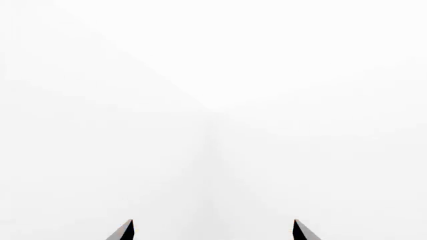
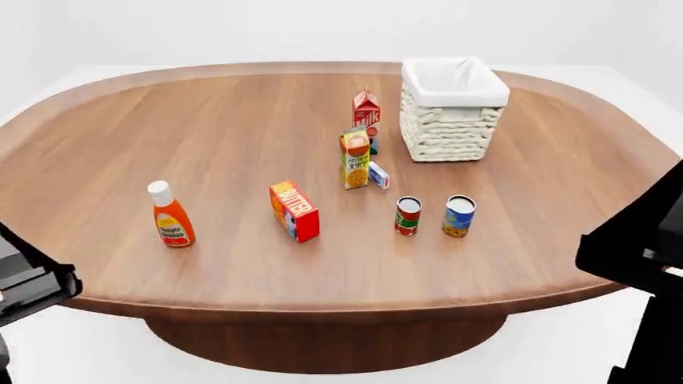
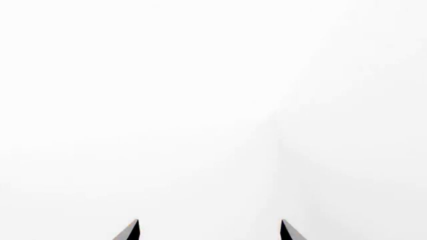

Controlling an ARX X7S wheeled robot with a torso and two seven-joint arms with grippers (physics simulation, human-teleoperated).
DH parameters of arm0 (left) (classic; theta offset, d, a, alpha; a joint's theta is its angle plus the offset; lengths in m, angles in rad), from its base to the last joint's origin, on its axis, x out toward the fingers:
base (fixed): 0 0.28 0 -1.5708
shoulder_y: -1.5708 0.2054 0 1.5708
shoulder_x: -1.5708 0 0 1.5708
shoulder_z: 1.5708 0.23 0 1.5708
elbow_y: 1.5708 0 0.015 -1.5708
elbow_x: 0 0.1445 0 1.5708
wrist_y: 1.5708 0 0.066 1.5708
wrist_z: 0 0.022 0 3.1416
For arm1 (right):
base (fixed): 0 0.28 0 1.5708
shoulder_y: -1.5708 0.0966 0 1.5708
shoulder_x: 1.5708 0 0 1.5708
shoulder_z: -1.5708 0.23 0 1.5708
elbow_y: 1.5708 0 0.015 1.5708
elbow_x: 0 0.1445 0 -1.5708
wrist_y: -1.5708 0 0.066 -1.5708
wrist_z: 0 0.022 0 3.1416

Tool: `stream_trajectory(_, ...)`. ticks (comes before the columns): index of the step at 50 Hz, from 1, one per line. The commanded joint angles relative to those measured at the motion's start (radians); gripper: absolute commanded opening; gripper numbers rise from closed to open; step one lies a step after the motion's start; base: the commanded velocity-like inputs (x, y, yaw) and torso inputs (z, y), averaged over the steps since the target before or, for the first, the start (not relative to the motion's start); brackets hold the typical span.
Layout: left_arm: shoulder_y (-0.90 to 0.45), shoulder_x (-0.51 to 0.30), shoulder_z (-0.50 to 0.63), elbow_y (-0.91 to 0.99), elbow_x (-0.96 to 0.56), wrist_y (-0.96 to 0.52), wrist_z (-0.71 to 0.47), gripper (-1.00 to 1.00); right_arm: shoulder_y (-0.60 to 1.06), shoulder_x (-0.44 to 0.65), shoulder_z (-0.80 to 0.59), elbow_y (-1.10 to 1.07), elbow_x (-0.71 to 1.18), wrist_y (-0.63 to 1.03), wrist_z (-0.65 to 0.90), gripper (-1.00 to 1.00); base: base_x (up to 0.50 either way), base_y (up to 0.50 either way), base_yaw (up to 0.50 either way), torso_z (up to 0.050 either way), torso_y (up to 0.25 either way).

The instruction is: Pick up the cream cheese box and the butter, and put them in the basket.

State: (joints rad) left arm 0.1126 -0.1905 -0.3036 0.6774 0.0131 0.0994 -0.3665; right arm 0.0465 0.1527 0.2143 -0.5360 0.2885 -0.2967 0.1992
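In the head view, the butter (image 2: 294, 210) stood on edge on the wooden surface (image 2: 213, 128), slightly left of the frame's middle, apart from everything else. The cream cheese box (image 2: 378, 174) lay just right of centre, right beside the orange juice carton (image 2: 354, 158), with the red milk carton (image 2: 366, 114) just above them. The basket (image 2: 452, 108) sat in the upper right of the frame, to the right of the milk carton. Two tin cans, one red-labelled (image 2: 408, 216) and one blue-labelled (image 2: 459, 216), stood side by side below the cream cheese box, and an orange bottle (image 2: 169, 215) stood at the left. In the wrist views, the left gripper (image 1: 212, 231) and the right gripper (image 3: 208, 231) each showed only two dark fingertips set well apart, with nothing between them, against blank white.
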Motion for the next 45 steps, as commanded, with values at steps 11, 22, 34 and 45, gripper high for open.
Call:
stream_trajectory(11,0.015,0.002,-0.094,0.056,0.008,0.016,-0.034,1.00,-0.023,0.033,0.003,-0.102,0.028,0.002,-0.032,1.00,0.50,-0.01,0.00,0.000,0.000)
stream_trajectory(22,0.016,-0.004,-0.090,0.056,0.007,0.013,-0.041,1.00,-0.036,0.043,-0.025,-0.112,0.025,-0.003,-0.042,1.00,0.50,-0.02,0.00,0.000,0.000)
stream_trajectory(34,0.020,-0.011,-0.086,0.058,0.008,0.007,-0.047,1.00,-0.047,0.056,-0.054,-0.111,0.017,0.000,-0.051,1.00,0.50,-0.02,0.00,0.000,0.000)
stream_trajectory(45,0.022,-0.015,-0.075,0.051,0.012,0.010,-0.053,1.00,-0.055,0.063,-0.071,-0.109,0.012,-0.003,-0.054,1.00,0.50,-0.01,0.00,0.000,0.001)
